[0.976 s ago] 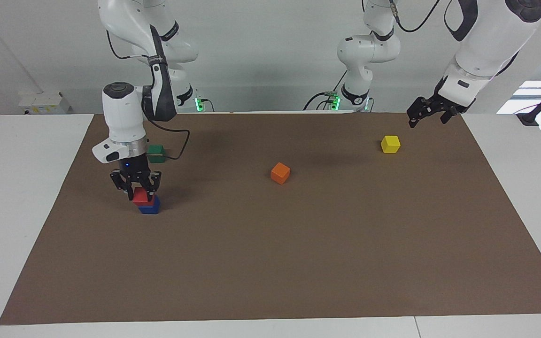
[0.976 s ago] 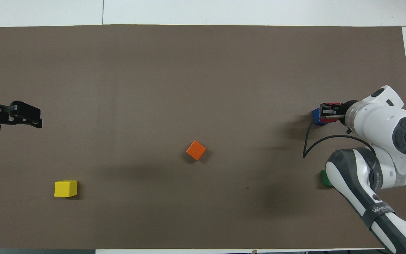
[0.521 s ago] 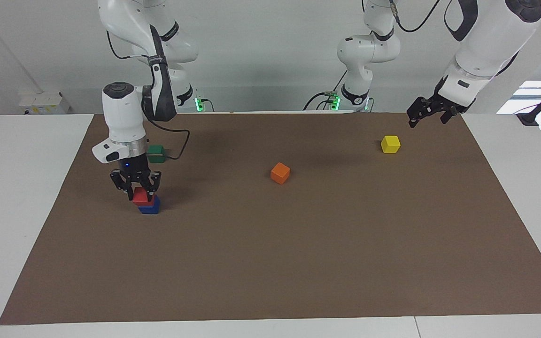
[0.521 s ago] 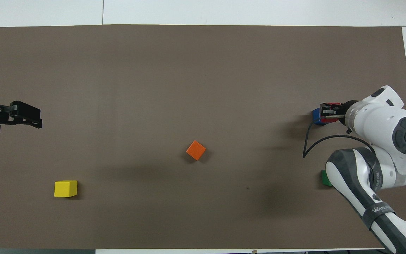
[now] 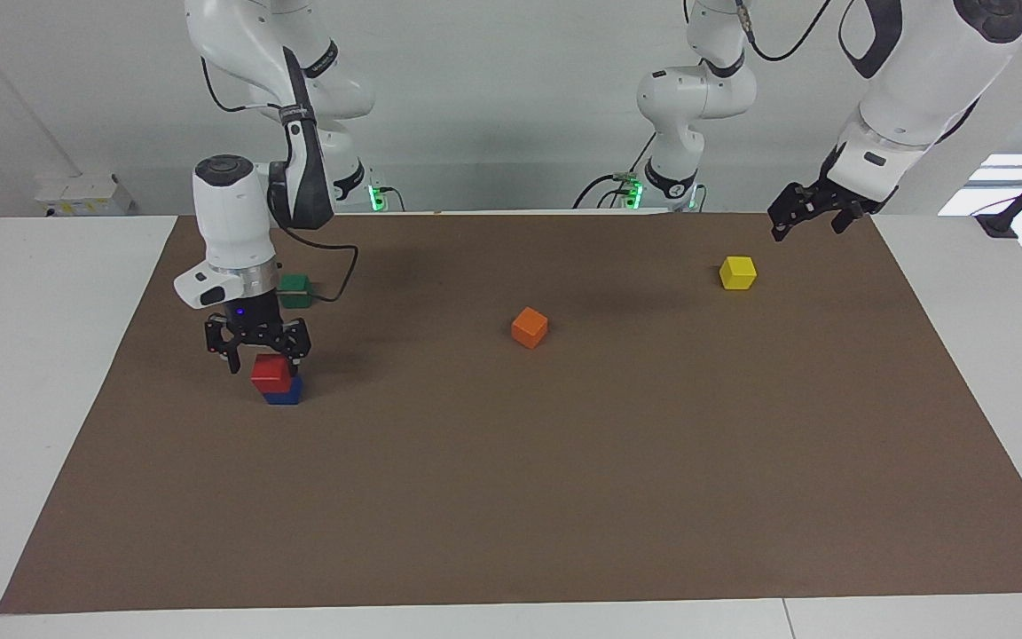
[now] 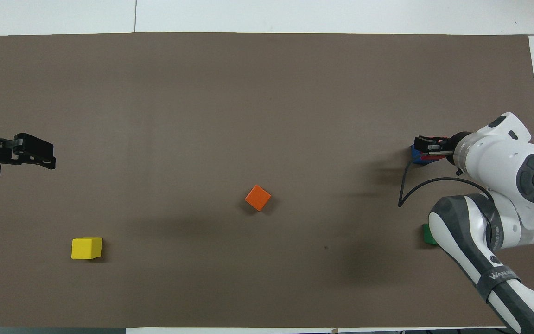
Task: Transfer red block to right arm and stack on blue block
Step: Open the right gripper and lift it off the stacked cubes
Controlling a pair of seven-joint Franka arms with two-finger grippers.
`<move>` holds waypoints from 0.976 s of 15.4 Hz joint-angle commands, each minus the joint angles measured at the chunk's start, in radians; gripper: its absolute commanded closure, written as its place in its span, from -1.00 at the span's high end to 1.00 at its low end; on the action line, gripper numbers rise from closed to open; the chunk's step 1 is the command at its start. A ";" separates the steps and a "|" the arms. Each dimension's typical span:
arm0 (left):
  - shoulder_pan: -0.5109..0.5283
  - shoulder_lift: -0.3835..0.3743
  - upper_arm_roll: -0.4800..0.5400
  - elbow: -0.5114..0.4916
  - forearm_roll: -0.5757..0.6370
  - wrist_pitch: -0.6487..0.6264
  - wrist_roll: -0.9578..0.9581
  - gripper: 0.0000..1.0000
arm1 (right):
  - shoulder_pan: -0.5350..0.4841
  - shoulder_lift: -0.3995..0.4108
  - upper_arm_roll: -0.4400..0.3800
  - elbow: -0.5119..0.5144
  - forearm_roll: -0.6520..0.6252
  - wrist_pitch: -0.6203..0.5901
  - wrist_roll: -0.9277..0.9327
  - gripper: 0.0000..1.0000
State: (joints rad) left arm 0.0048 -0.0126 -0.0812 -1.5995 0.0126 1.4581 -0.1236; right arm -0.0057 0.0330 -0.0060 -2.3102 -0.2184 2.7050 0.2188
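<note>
White walls stand at the back, and under my two arms lies a wide brown mat on the white table. My right arm reaches down toward its own end of the mat, and my left arm waits in the air above the mat's edge at its end.

My right gripper hangs just over the small stack, its jaws wide and holding nothing. My left gripper also has its jaws spread, empty, at about one o'clock from the yellow block in the facing view.

The red block sits on the blue block — but not squarely, it overhangs a little toward the right arm's end. The green block is at about twelve o'clock from the stack in the facing view, and the orange block lies near the mat's middle.

I judge the stacking done and only the retreat left. The danger is my own fingers: they stand close beside the red block, so a slanted lift could catch it and push it off — the overhang makes this easier.
</note>
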 commanded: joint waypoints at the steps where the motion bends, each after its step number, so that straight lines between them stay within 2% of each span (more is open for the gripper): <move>1: -0.022 -0.021 0.014 -0.019 0.012 -0.007 -0.008 1.00 | -0.008 -0.013 0.004 0.018 -0.013 -0.045 0.031 1.00; 5: -0.020 -0.021 0.015 -0.020 0.012 -0.004 -0.008 1.00 | 0.003 -0.010 0.012 0.138 0.077 -0.264 0.019 1.00; 8: -0.022 -0.021 0.014 -0.020 0.012 -0.005 -0.008 1.00 | 0.001 -0.018 0.032 0.236 0.080 -0.437 0.010 1.00; 9: -0.022 -0.021 0.012 -0.020 0.012 -0.005 -0.008 1.00 | 0.003 -0.019 0.034 0.273 0.083 -0.494 0.005 1.00; 12: -0.022 -0.021 0.012 -0.020 0.010 -0.005 -0.008 1.00 | 0.001 -0.022 0.049 0.406 0.201 -0.681 -0.076 1.00; 15: -0.022 -0.020 0.012 -0.019 0.012 -0.005 -0.008 1.00 | -0.005 -0.022 0.049 0.532 0.209 -0.864 -0.125 1.00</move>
State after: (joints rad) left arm 0.0041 -0.0126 -0.0823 -1.5997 0.0126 1.4578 -0.1237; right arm -0.0016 0.0012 0.0409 -1.8677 -0.0375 1.9483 0.1478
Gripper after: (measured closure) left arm 0.000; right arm 0.000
